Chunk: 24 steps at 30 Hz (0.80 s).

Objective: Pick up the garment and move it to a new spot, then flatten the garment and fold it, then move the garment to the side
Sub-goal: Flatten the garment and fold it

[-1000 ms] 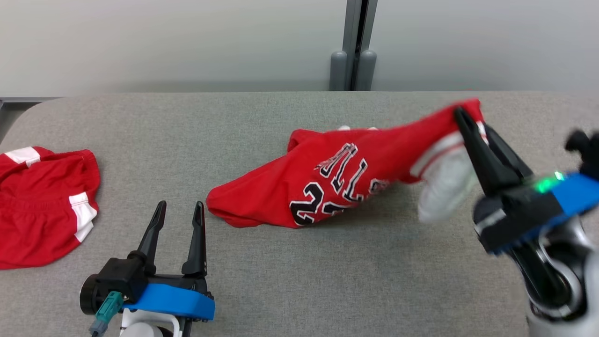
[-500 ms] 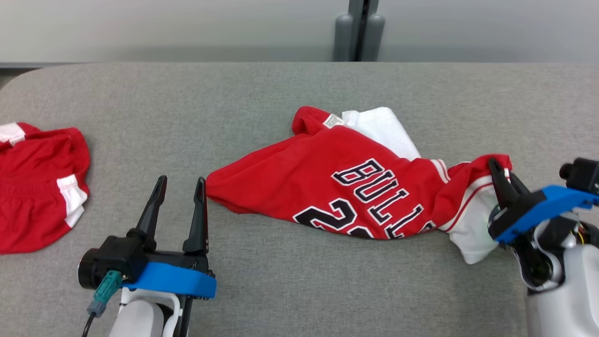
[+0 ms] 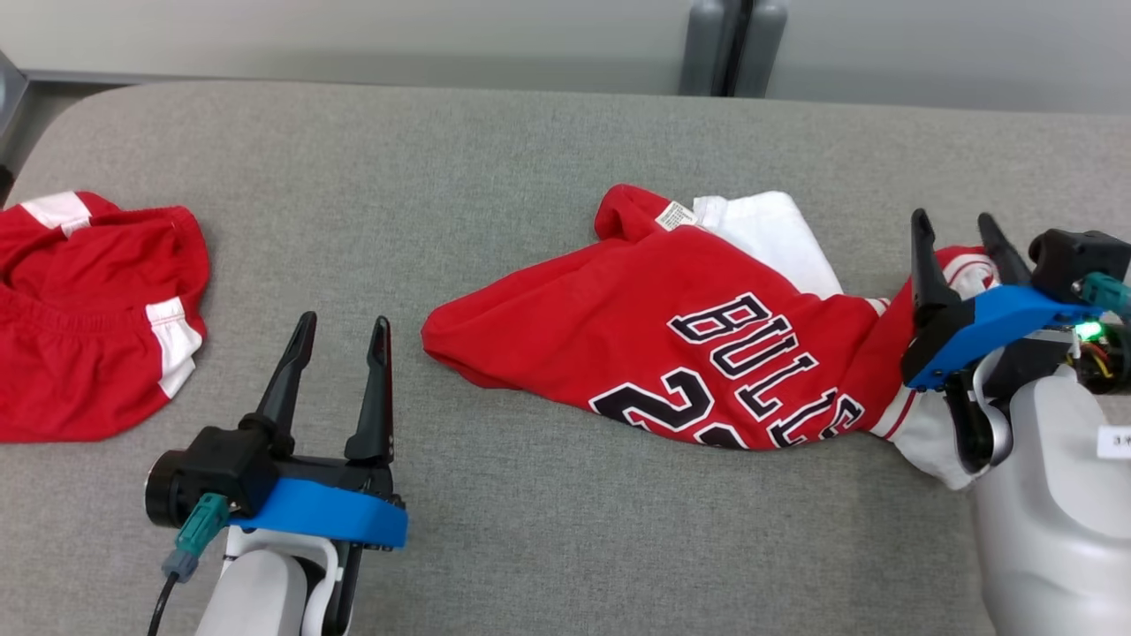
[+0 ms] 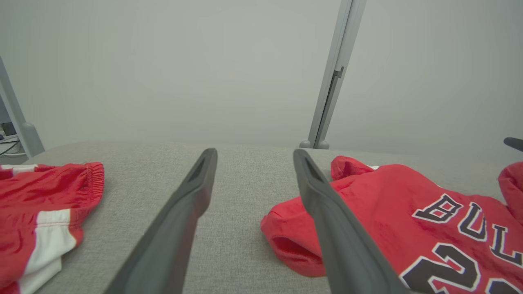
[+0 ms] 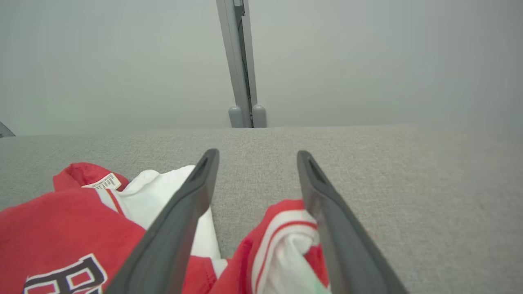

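Well, your garment, the red jersey [image 3: 671,353] with the black and white letters "BUL" and a number below them, lies crumpled on the grey table [image 3: 442,159], to the right of the middle in the head view. It is not flat. Its white inner side shows at the far edge, beside a small label [image 3: 676,215], and its right end is bunched up in red and white folds.

Your right gripper [image 3: 952,221] stands at this bunched end with its two fingers [image 3: 921,265] spread apart, pointing away from the robot. In the right wrist view you can see the folds lying between the fingers near their base, close against the finger on that view's right. The cloth is not pinched, because the gap between the fingers is wide. Whether that finger really touches the cloth, I cannot tell.

Your left gripper [image 3: 345,320] is at the lower left of the head view, also with the fingers spread and nothing between them. The left end of the jersey is near it, on its right side, but apart from it. Far to the left lie red shorts [image 3: 88,336] with white stripes, well apart from the jersey. Behind the table a grey post [image 3: 733,44] stands against the pale wall [image 3: 353,35].
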Motion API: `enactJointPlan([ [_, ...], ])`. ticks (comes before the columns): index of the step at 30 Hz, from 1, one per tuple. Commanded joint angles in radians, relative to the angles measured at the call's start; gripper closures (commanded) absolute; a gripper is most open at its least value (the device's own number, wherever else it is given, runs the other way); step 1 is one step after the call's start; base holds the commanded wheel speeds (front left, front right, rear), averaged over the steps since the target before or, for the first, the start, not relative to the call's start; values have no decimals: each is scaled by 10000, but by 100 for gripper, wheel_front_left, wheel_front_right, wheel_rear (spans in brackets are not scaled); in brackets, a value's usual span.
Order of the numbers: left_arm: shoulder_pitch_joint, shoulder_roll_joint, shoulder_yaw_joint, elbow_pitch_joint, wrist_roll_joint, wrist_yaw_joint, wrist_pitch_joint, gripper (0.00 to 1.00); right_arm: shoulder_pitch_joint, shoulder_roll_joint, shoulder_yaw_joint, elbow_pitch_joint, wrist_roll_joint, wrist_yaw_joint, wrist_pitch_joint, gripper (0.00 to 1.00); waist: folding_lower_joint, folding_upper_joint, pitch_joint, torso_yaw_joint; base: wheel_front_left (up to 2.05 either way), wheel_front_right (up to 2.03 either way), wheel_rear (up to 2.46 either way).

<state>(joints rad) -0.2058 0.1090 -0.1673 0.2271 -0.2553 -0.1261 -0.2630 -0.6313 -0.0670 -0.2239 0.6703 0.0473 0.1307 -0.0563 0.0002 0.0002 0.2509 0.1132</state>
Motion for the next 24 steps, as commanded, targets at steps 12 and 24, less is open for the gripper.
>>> enactJointPlan([
  [12,713,49,499,259,58,-58,-26,0,2881,2,158,-2805,-1388,1,-1716,0,-2,-2,-1057,-556,0,0,0],
  [24,1497,93,776,688,68,-59,-26,0,5655,164,790,-5172,-441,1,-1142,0,-2,-2,-1992,-830,0,0,0],
])
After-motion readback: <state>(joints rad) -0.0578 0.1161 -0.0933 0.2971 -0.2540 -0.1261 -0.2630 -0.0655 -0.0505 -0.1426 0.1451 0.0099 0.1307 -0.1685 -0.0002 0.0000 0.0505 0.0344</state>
